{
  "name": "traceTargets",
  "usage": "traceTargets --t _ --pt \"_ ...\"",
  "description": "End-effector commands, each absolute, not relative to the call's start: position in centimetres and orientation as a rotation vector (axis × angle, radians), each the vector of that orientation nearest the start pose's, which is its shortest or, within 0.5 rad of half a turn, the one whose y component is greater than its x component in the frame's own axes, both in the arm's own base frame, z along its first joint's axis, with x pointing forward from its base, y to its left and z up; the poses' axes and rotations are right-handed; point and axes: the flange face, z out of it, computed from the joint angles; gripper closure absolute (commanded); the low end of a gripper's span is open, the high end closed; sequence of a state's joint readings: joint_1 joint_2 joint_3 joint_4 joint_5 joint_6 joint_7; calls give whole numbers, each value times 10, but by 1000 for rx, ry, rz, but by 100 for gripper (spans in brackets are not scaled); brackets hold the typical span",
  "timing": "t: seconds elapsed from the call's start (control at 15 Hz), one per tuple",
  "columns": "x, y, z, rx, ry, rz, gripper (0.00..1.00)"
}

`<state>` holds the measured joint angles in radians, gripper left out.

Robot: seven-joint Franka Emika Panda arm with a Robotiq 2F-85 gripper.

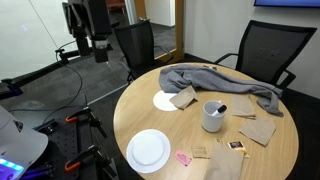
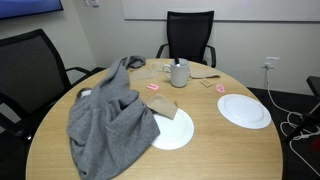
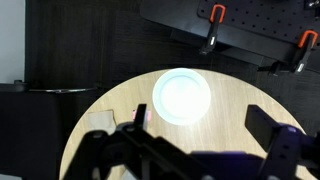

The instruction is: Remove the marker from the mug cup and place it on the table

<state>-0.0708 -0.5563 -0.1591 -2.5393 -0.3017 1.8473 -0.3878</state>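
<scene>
Wrist view: black pincer [image 3: 195, 140] has fingers spread apart with nothing between them, high over the round light-wood surface [image 3: 110, 100], flat round white plate [image 3: 181, 95] below it. In an exterior view, the small light grey cylindrical mug [image 1: 212, 118] stands upright on the surface, with the thin white black-capped marker [image 1: 221, 107] leaning inside, tip over the rim. Crumpled grey cloth [image 1: 225, 82] lies near the mug. Pincer is well apart from the mug

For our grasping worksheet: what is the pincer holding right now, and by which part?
Nothing. The pincer is open and empty, high over the table; the marker sits in the mug cup.
</scene>
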Motion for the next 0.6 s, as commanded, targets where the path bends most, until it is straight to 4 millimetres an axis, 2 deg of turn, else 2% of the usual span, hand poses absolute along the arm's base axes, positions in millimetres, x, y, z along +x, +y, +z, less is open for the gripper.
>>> traceTargets --t 0.0,0.33,0.53 --pt "349 -107 448 -3244 -474 311 0" --pt "365 -95 444 -3263 -436 200 0" --pt "384 -87 440 -3276 -325 60 0"
